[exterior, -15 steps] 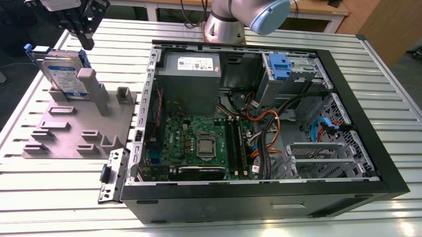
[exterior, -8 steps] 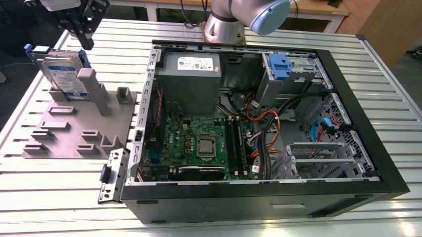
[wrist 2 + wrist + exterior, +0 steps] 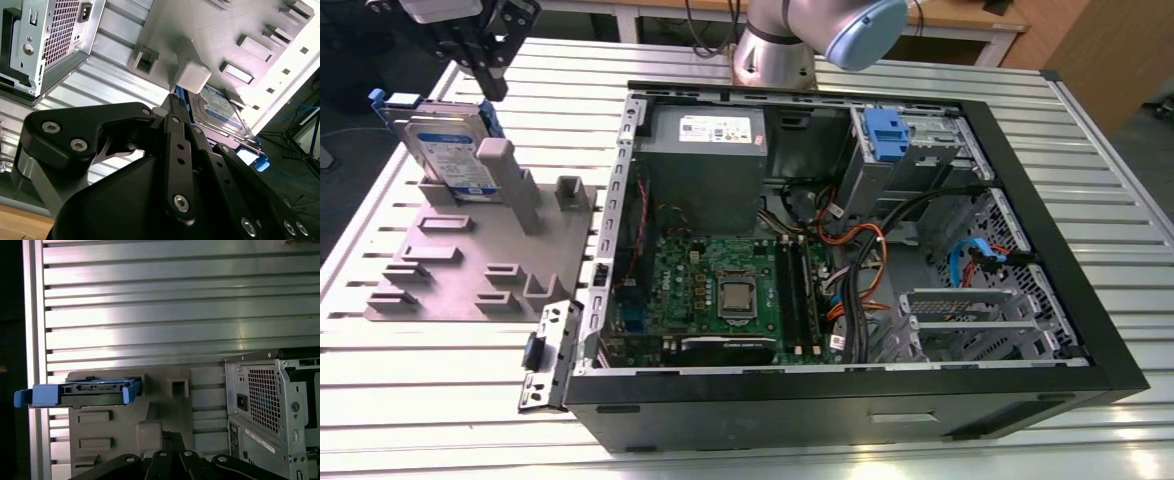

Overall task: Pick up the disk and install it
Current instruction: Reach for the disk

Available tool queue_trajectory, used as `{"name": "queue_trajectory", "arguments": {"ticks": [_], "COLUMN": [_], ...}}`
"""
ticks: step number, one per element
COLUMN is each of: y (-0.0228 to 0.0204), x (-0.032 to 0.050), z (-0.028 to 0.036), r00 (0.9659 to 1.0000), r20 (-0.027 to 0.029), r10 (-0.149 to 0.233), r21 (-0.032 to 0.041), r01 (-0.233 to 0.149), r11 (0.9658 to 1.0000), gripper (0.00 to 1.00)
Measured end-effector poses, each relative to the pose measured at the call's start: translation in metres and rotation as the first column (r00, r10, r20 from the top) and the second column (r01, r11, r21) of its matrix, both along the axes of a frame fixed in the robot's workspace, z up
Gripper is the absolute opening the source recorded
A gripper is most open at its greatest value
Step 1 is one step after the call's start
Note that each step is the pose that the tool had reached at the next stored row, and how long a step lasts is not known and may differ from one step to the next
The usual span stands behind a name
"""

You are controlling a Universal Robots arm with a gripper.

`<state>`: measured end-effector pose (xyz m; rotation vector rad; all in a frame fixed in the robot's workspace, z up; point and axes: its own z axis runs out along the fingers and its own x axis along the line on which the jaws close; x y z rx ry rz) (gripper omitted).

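one end effector [image 3: 491, 88] hangs over the table [image 3: 400, 390], at the exterior view's left, toward the back. its two black fingers are pressed together and they hold nothing. it is right above the disk [image 3: 454, 150], close to its top edge but not touching it.

the disk stands up on its edge in a slot of a grey holder [image 3: 467, 270] that lies flat on the table. the disk is silver with a white and blue label, and it has blue plastic rails along its sides. one blue tab sticks out at its top corner. a grey post [image 3: 500, 165] of the holder stands just in front of it.

in the first wrist view the disk [image 3: 92, 392] is seen edge on, a thin dark strip with blue ends, sitting in the holder [image 3: 160, 377]. in the second wrist view the label side of the disk [image 3: 217, 107] shows just past the tips of the end effector [image 3: 175, 97], beside the pale square top of the post [image 3: 192, 75].

an open computer case [image 3: 854, 410] lies on the table at the exterior view's right, well apart from the disk. inside it are a grey power supply box [image 3: 704, 160], a green motherboard [image 3: 720, 290] and a metal drive cage with a blue latch [image 3: 886, 135]. the disk is not in the case yet.
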<state>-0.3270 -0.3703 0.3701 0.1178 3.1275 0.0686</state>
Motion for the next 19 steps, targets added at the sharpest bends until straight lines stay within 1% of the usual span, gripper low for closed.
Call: {"name": "queue_trajectory", "arguments": {"ticks": [2, 6, 10, 13, 19], "y": [0.0004, 0.0029, 0.0057, 0.0062, 0.0062], "x": [-0.0043, -0.0207, -0.0321, -0.0359, -0.0361], "z": [-0.0003, -0.0015, -0.0034, -0.0049, -0.0052], "r00": [1.0000, 1.0000, 1.0000, 1.0000, 1.0000], "r20": [0.0001, 0.0002, 0.0001, 0.0003, 0.0001], "r10": [0.000, 0.000, 0.000, 0.000, 0.000], "r21": [0.0001, 0.0001, 0.0001, 0.0001, 0.0001], "r01": [0.000, 0.000, 0.000, 0.000, 0.000], "r11": [1.0000, 1.0000, 1.0000, 1.0000, 1.0000], "gripper": [0.11, 0.11, 0.11, 0.11, 0.11]}}
